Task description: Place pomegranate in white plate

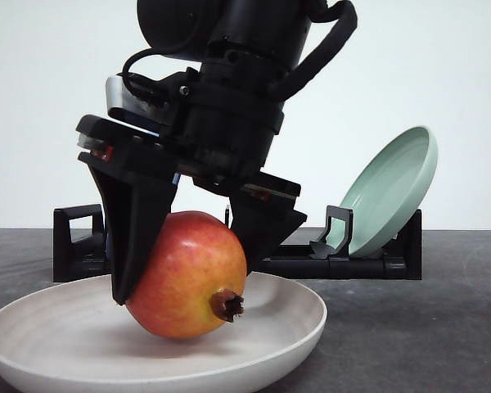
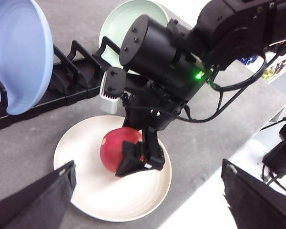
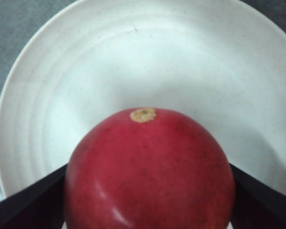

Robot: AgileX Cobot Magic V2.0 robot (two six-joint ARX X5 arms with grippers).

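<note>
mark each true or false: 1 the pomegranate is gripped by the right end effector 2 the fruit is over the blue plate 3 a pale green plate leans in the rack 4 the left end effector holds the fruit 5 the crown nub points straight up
1. True: the right end effector is shut on the pomegranate.
2. False: it sits in the white plate; the blue plate stands in the rack.
3. True: the pale green plate leans there.
4. False: the left end effector is open, holding nothing.
5. False: the crown nub points sideways.
</note>
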